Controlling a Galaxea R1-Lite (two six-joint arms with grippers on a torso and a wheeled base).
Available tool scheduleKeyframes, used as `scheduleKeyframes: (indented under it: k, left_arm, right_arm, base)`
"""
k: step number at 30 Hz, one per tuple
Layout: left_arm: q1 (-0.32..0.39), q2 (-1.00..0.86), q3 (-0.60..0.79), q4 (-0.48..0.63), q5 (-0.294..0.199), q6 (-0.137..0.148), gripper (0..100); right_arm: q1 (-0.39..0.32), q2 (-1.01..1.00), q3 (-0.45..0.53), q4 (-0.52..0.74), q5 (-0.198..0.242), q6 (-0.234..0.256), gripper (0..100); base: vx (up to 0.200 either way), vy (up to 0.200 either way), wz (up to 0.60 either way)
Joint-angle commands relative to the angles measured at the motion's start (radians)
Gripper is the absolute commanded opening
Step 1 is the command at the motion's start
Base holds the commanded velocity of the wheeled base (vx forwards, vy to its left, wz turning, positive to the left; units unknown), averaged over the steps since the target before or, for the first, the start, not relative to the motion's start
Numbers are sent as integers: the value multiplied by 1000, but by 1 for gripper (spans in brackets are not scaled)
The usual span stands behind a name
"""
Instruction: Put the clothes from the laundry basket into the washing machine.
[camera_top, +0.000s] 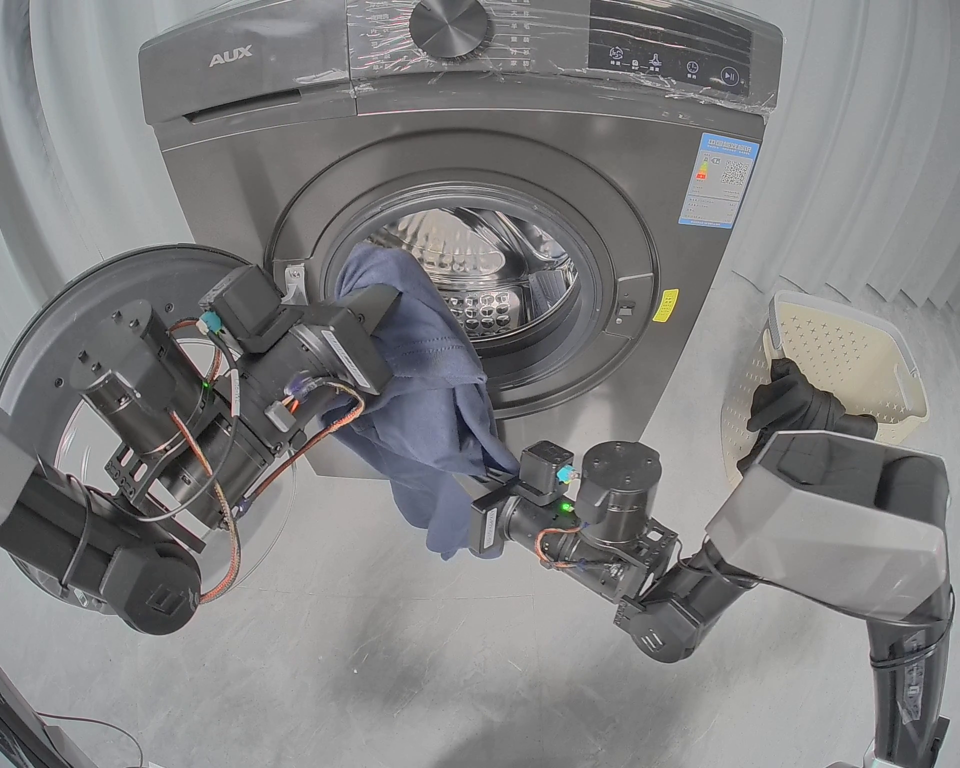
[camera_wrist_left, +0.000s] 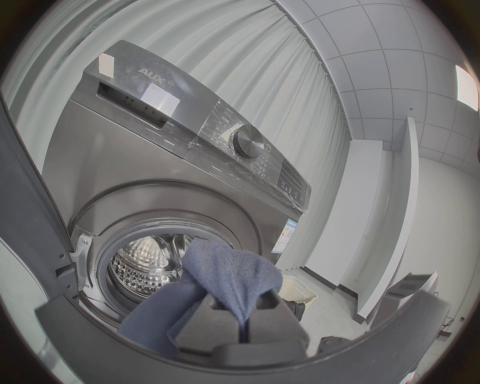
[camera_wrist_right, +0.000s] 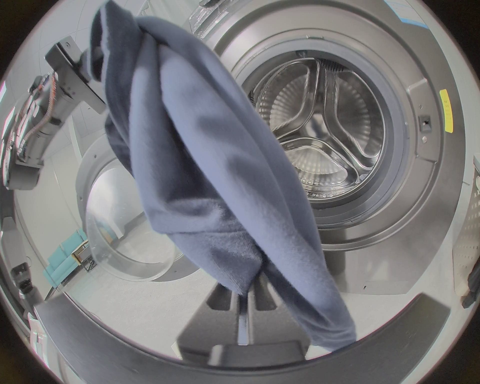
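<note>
Finding: the shirt (camera_top: 430, 400) is slung between your two grippers in front of the washer (camera_top: 640, 180). Its upper end is at the left lip of the opening and its lower end hangs below the opening. None of it is in the drum (camera_top: 490, 290) yet.

Left gripper (camera_top: 385, 300): fingers clamped on the shirt's upper fold, level with the opening.
Right gripper (camera_top: 497, 480): fingers pinched together on the lower part, below and in front of the opening.

Step in hand, as I judge it: loading this shirt. The next move calls for you to carry both ends past the lip, then let go well inside, so no cloth trails over the seal.

Containers: the visible part of the drum is bare, and the door (camera_top: 150, 270) stands swung wide. The basket (camera_top: 850, 350), to the washer's right, holds a dark cloth (camera_top: 795, 400) at its rim.
</note>
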Motion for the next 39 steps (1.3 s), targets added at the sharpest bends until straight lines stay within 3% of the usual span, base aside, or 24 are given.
scheduleKeyframes:
  k: [1, 8, 15, 19, 24, 27, 36, 39]
  left_arm:
    - [16, 16, -1, 1, 1, -1, 0]
    - [51, 28, -12, 1, 3, -1, 0]
    - [63, 33, -18, 1, 11, -1, 0]
    - [62, 31, -16, 1, 11, -1, 0]
    - [53, 24, -13, 1, 11, -1, 0]
    - [51, 22, -10, 1, 11, -1, 0]
    - [-7, 16, -1, -41, 11, 1, 0]
    - [-12, 14, -1, -44, 11, -1, 0]
  right_arm:
    - [9, -196, 181, -19, 8, 1, 0]
    - [-2, -325, 371, -62, 34, 2, 0]
    - [-68, -346, 448, -115, 43, 5, 0]
    - [-153, -342, 428, -118, 43, 4, 0]
    - [-210, -328, 382, -118, 41, 4, 0]
    - [-216, -312, 362, -118, 43, 4, 0]
    - [-218, -78, 109, -116, 38, 5, 0]
    - [-218, -46, 79, -115, 37, 5, 0]
  base:
    - [0, 0, 0]
    - [0, 0, 0]
    - [0, 0, 0]
    - [0, 0, 0]
    - [0, 0, 0]
    - [0, 0, 0]
    - [0, 0, 0]
    - [0, 0, 0]
